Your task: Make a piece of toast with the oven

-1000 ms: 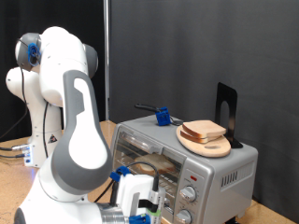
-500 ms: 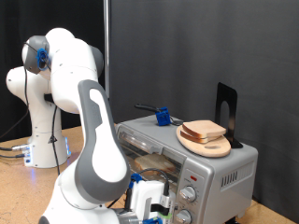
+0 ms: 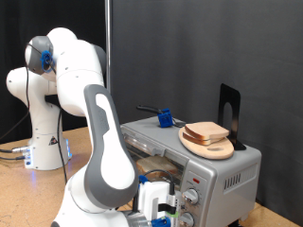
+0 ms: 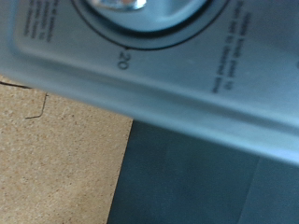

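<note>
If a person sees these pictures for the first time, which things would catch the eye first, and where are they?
First the big white robot arm, which fills the exterior view's left and bends down in front of the silver oven. Its gripper is low at the exterior view's bottom, close to the oven's knobs; the wrist view shows a dial marked 20 very near. On top of the oven lie two slices of bread on a round wooden plate.
</note>
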### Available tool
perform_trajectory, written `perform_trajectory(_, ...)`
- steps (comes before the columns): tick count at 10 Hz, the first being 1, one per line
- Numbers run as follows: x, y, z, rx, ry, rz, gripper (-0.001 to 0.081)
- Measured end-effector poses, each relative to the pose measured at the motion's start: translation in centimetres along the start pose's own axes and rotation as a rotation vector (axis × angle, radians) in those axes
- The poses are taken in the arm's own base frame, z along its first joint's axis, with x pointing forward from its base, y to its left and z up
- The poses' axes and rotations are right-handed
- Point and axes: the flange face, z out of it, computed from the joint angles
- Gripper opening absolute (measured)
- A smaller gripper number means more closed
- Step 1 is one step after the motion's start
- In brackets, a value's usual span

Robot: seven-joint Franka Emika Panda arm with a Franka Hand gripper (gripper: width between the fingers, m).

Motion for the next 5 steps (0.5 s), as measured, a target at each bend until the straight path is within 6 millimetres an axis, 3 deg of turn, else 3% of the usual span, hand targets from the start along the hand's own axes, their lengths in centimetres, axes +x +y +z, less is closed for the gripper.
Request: perform_trajectory(5, 0.22, -0.07, 0.81, -0.022, 0.027, 0.000, 0.0668)
